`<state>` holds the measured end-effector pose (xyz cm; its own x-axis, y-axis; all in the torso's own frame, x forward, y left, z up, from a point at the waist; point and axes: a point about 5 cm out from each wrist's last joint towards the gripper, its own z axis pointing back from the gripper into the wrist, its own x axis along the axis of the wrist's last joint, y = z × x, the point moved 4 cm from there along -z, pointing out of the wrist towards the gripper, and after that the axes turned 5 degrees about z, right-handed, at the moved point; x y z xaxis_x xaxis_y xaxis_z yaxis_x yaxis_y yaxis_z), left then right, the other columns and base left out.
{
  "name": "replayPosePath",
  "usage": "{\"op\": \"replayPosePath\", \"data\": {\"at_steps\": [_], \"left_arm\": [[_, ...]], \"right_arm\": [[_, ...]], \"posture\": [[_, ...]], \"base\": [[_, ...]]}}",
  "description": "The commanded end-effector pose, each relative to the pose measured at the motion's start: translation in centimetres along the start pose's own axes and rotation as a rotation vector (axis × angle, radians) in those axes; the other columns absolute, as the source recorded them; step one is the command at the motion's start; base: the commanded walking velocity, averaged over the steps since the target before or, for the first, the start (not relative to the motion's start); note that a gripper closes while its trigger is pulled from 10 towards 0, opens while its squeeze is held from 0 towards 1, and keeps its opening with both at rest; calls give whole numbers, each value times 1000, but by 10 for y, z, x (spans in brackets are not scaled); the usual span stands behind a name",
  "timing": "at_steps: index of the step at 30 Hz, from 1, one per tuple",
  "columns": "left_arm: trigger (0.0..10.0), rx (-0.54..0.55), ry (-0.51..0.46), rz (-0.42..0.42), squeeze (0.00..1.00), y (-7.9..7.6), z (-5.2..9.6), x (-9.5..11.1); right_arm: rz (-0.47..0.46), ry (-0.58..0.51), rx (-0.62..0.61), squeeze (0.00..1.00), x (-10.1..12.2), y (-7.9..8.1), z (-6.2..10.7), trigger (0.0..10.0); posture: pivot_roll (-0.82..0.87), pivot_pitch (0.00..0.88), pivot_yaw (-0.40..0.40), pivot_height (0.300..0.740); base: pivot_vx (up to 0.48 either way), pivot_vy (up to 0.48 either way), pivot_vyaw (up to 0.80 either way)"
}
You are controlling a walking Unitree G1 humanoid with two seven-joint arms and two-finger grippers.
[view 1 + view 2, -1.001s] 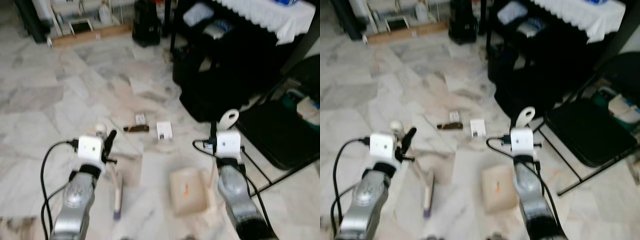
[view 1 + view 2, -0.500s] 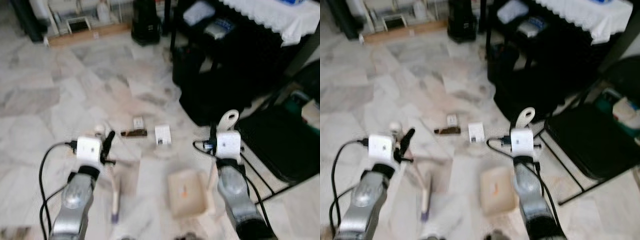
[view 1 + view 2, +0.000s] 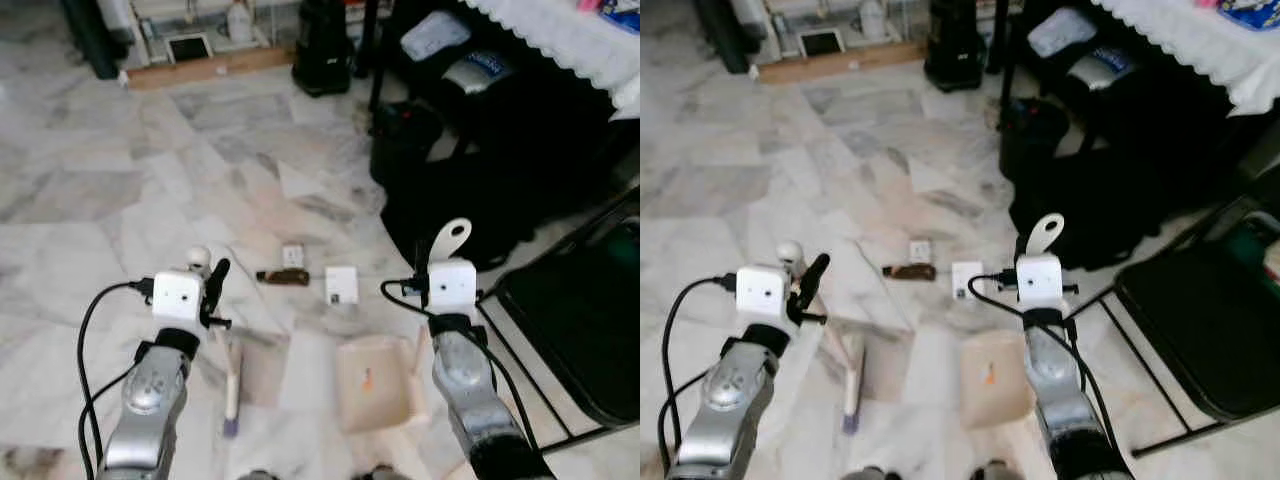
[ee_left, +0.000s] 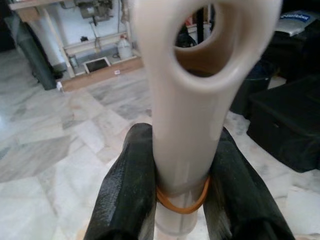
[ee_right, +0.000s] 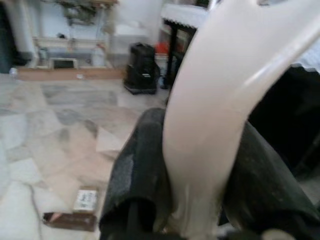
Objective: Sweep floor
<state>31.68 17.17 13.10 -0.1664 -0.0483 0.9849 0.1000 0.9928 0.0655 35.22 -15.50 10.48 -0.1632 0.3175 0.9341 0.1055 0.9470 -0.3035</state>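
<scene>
My left gripper is shut on the cream handle of a hand brush. The brush head slants down to the marble floor below it. My right gripper is shut on the upright cream handle of a beige dustpan that rests on the floor between the arms. Just beyond the pan lie a brown wrapper, a small white card and a white box. The wrapper and card lie on the floor past the right fingers.
A black folding chair stands close on the right. Black bags sit under a table with a white cloth. A black bin and a low wooden shelf line the far side. Open marble floor spreads to the left.
The whole picture has shifted and sharpened, so the camera moved. Both grippers keep their hold, and the litter lies nearer to the dustpan.
</scene>
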Motion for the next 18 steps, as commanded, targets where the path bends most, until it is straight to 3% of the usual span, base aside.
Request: {"op": "replayPosePath", "data": {"at_steps": [1,18], "left_arm": [[10000,-7,-45,-4,0,-1,-2,11],[10000,4,-52,-12,0,2,-2,12]], "right_arm": [[27,-35,-10,0,8,-6,-4,10000],[32,-41,-15,0,9,-6,-5,10000]], "posture": [[122,174,-24,740],[124,162,-23,740]], "base": [[311,0,0],[307,0,0]]}}
